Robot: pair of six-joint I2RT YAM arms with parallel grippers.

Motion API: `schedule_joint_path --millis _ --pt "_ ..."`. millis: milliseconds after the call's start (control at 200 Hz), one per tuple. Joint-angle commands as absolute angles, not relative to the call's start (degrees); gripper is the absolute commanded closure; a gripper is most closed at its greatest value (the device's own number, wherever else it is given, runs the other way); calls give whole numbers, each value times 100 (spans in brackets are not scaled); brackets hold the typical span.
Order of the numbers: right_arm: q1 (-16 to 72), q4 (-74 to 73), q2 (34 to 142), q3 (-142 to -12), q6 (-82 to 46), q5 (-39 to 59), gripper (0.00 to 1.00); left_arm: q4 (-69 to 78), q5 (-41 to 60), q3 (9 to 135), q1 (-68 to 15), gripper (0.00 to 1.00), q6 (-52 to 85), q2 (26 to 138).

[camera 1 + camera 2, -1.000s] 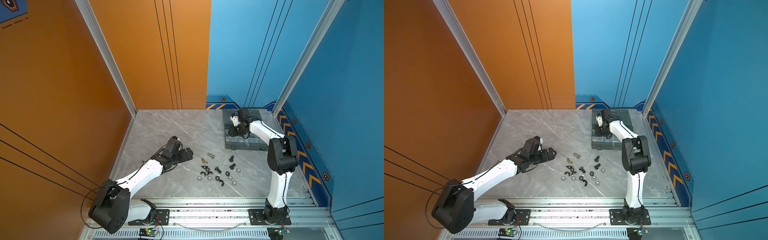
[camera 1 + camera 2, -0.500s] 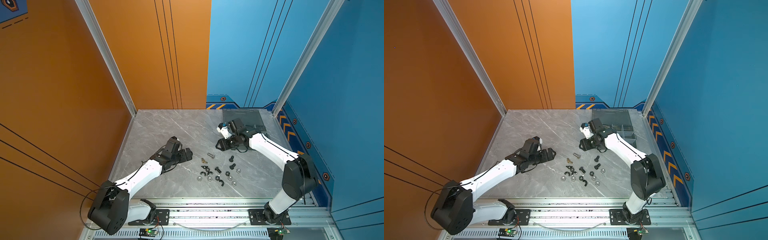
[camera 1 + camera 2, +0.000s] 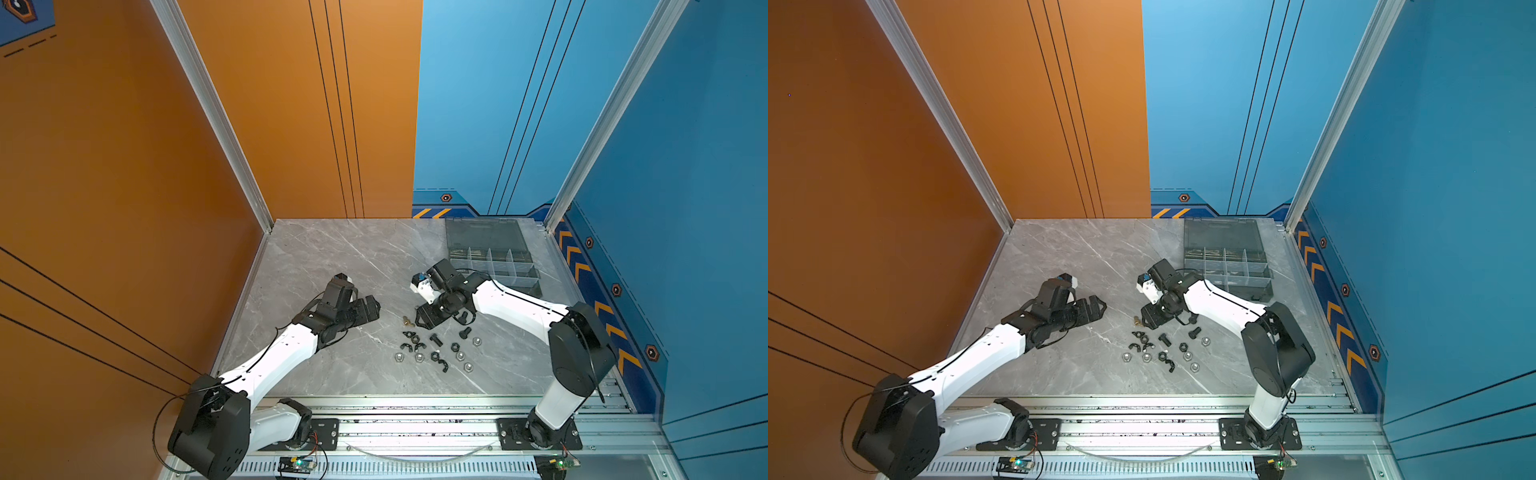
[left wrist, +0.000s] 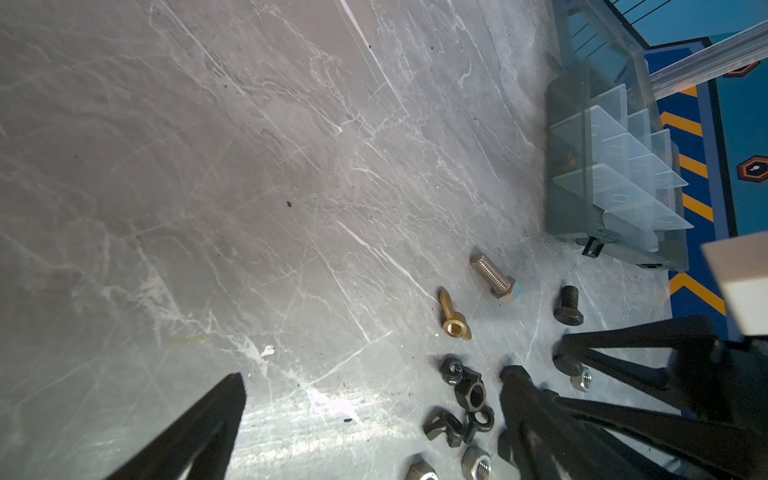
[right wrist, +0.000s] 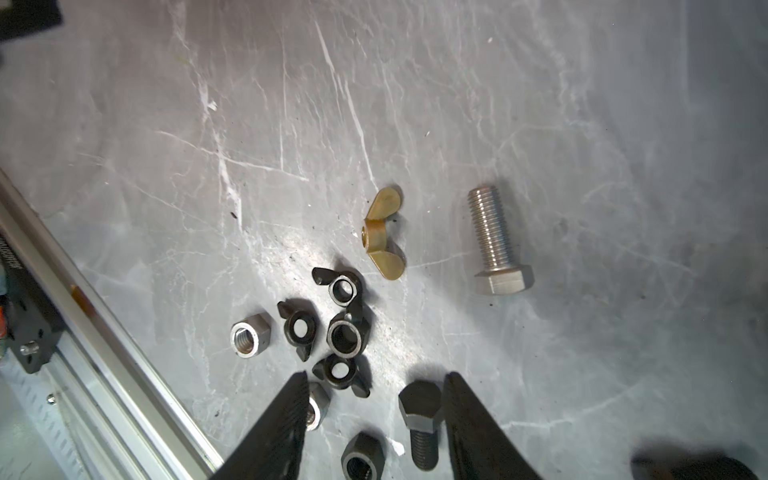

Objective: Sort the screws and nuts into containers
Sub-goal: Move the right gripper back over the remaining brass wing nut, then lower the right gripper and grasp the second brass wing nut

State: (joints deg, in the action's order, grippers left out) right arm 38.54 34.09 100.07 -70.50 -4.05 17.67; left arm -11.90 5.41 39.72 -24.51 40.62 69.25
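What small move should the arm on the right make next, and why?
Probably move the right gripper left to line up over the brass wing nut. Its jaws stand open and empty, and that nut lies just ahead of them. From there it could be carried to the box.

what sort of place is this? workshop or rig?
Probably a robot test cell, not a workshop: twin arms on an aluminium rail, orange and blue panels boxing the tabletop, loose nuts and bolts near an organiser box.
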Motion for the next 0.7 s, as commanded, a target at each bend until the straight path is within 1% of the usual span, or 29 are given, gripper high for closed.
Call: schedule_joint_path --millis 0,250,691 --pt "3968 3515 10267 -7409 -378 1524 50 -1244 700 3860 -2384 2 4131 6872" --pt "3973 3709 10800 -7964 -456 1550 49 -1240 747 3872 -2362 2 4096 6891" --pt "4241 3568 11235 -8158 -545 1567 51 -1173 813 3839 -2319 2 4105 6974"
